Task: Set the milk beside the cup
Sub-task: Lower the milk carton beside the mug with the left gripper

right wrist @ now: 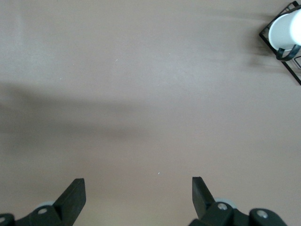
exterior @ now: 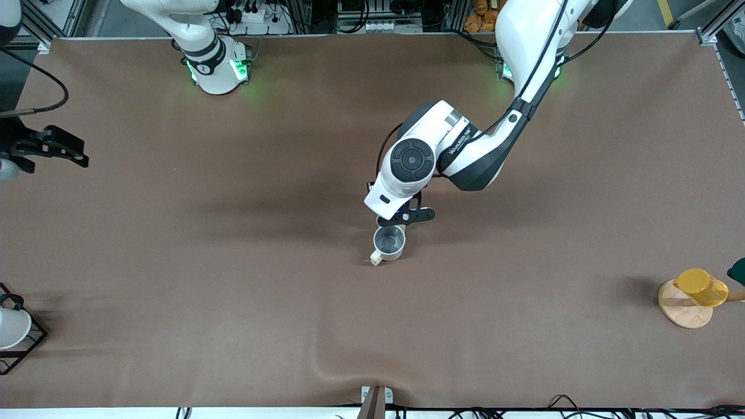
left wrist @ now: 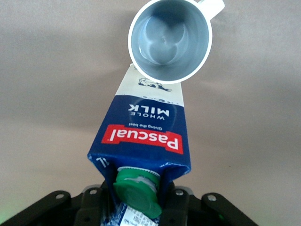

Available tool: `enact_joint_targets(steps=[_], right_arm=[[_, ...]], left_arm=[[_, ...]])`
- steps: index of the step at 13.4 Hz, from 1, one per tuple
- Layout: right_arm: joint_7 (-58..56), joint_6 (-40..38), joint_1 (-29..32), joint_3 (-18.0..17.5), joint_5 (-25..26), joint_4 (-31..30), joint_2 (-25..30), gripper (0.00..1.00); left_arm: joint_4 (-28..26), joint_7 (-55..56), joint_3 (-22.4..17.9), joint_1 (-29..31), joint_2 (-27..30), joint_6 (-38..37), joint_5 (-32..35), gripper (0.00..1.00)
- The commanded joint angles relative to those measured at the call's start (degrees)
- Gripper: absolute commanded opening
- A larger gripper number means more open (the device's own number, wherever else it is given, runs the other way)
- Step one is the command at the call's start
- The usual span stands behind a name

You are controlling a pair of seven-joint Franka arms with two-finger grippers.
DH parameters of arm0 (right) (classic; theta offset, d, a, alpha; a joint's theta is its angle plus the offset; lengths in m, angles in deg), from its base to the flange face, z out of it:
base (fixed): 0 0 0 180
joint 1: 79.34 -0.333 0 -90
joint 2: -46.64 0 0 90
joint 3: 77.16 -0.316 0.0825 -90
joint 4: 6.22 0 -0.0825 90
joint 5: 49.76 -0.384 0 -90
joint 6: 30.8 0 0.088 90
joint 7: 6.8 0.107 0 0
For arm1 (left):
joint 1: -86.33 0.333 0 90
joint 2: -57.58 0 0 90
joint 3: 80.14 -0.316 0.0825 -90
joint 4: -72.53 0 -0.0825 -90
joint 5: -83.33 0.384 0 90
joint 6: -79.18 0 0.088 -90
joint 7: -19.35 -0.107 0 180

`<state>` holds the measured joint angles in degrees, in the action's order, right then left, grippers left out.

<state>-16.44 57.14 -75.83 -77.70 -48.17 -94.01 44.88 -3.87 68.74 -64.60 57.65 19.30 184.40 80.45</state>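
Note:
The milk, a dark blue and white carton with a red label band and a green cap, is held at its gable top by my left gripper. In the left wrist view its base is right beside the cup, a cream-white mug with a grey inside. I cannot tell whether the carton touches the table. In the front view my left gripper is at the table's middle, just above the cup, and the arm hides the milk. My right gripper is open and empty over bare table at the right arm's end.
A white cup in a black wire rack stands at the right arm's end, near the front camera; it also shows in the right wrist view. A yellow cup hangs on a wooden mug stand with a round base at the left arm's end.

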Motion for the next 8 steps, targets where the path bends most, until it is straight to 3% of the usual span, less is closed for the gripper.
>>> enact_joint_targets(steps=[1, 5, 7, 8], right_arm=[[2.1, -0.5, 0.4, 0.4, 0.1, -1.2, 2.4, 1.0], [6.1, -1.4, 0.3, 0.7, -0.3, -1.2, 3.0, 1.0], [5.8, -1.4, 0.5, 0.7, -3.3, -1.3, 3.0, 1.0], [5.8, -1.4, 0.9, 0.7, -4.2, -1.5, 3.0, 1.0]], left_arm=[[1.4, 1.1, -0.8, -0.4, -1.1, 1.0, 0.3, 0.51], [1.5, 1.0, -0.8, -0.3, -1.0, 1.7, 0.3, 0.52], [1.5, 0.9, -0.8, -0.7, -0.9, 1.7, 0.3, 0.77], [1.5, 0.9, -0.8, -0.7, -0.8, 1.8, 0.3, 1.0]])
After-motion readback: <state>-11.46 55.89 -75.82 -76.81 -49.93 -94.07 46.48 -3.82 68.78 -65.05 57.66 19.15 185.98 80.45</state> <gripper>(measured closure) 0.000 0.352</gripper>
